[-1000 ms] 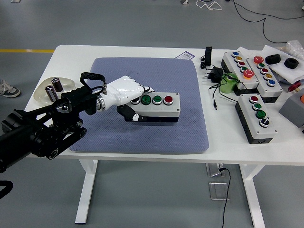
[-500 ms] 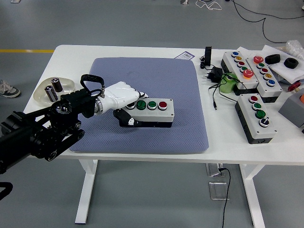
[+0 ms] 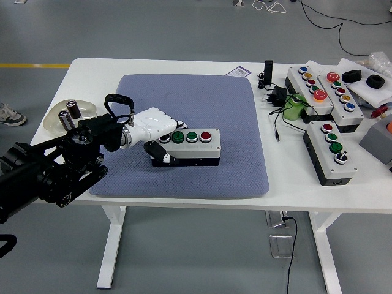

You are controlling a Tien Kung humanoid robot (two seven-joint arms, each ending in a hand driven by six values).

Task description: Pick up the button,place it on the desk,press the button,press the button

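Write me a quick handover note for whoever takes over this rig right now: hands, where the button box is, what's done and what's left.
Left hand: shut on the left end of the button box, thumb against its front side.
Right hand: not in view.
Button box: on the blue mat, left of centre toward the near edge; two green buttons and one red show on top. Whether it rests fully on the mat is unclear.
Done: box picked up and brought to the mat.
Left: release it, then press the button twice.
Spare button boxes sit at the table's right.

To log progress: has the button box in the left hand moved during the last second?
Yes. The button box, held by the left hand, shifted left and nearer on the blue mat.
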